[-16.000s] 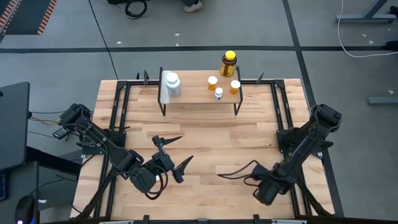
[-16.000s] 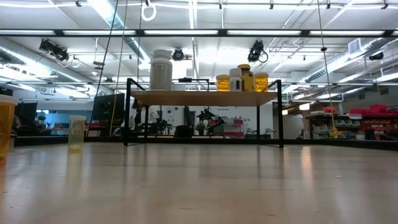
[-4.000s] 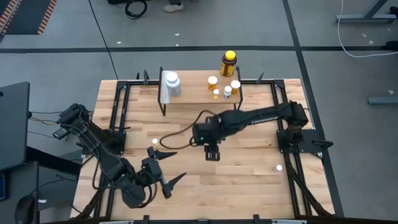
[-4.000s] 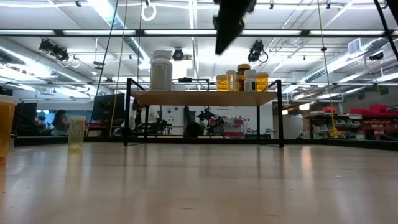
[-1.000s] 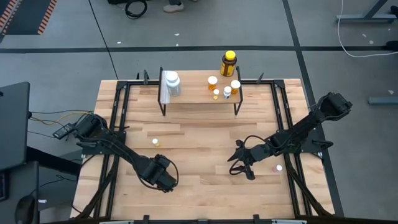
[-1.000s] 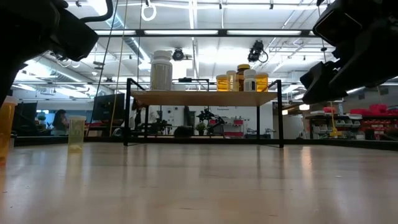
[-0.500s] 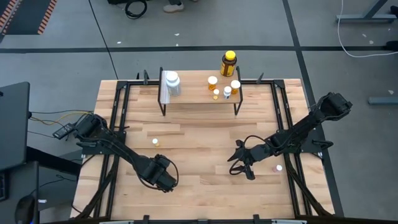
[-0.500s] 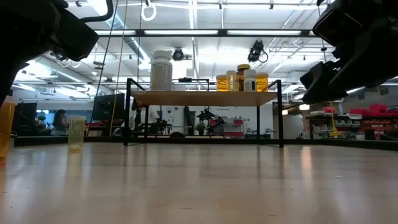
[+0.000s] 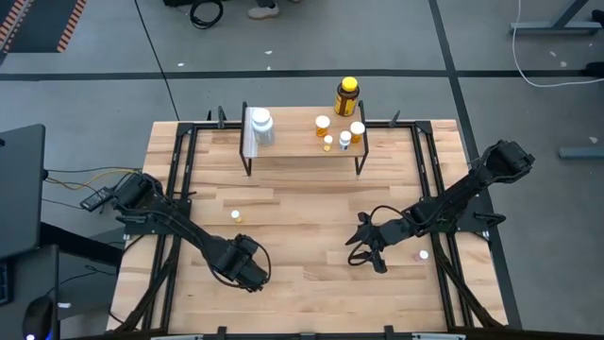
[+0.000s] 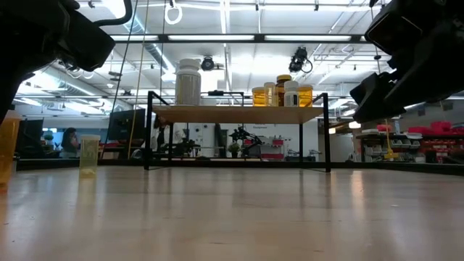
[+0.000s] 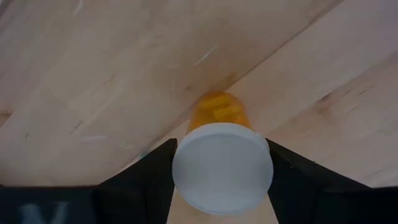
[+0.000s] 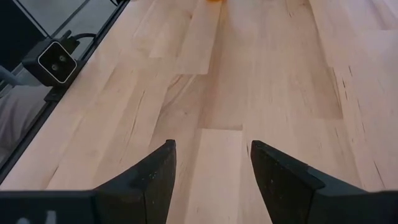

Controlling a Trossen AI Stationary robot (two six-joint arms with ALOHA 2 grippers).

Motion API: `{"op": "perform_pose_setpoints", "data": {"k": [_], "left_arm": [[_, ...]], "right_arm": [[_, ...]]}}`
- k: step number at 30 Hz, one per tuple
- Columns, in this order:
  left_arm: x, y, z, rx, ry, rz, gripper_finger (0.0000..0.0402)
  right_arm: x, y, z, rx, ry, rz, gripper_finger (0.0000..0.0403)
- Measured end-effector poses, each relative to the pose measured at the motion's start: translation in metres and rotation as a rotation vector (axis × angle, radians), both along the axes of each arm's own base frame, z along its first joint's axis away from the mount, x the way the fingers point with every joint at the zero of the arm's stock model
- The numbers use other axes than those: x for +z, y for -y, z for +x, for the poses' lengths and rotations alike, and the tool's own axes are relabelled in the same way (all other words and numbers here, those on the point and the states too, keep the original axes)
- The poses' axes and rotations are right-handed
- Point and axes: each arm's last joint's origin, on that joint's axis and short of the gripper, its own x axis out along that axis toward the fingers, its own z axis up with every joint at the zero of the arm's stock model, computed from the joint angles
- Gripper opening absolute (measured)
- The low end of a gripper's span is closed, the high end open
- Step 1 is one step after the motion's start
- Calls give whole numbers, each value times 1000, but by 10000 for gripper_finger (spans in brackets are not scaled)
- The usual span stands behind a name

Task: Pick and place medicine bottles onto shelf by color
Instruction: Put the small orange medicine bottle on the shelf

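The shelf (image 9: 302, 144) stands at the table's far middle. On it are a large white bottle (image 9: 261, 126), a dark amber bottle with a yellow cap (image 9: 347, 95) and several small bottles (image 9: 340, 134). They also show in the low view (image 10: 283, 93). My left gripper (image 9: 245, 270) is at the near left, pointing down, shut on a small orange bottle with a white cap (image 11: 222, 167). My right gripper (image 9: 364, 247) is open and empty above the table's right middle (image 12: 211, 180). Loose small bottles stand on the table at the left (image 9: 235, 215) and by the right rail (image 9: 422, 253). My left gripper pinches the small orange bottle by its white cap (image 11: 186, 177), one finger (image 11: 140, 183) on each side. The fingers come from above, pointing down. The bottle is upright, cap up, and its orange base (image 11: 214, 104) seems to rest on the table.
Black metal rails (image 9: 179, 189) run along the table's left and right sides (image 9: 436, 189). A small camera box (image 12: 53, 61) sits at the table's near edge. Bare wood lies between the grippers and the shelf (image 9: 302, 203).
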Motion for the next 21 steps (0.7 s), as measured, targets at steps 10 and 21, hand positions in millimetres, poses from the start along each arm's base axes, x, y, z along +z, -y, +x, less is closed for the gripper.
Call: {"op": "perform_pose_setpoints", "data": {"k": [10,21], "left_arm": [[0,-6,4,2,-17,-29,221],[3,-19,14,-32,1,-42,230]], "right_arm": [[0,0,0,1,0,1,213],[-1,0,-1,7,-14,-2,213]]}}
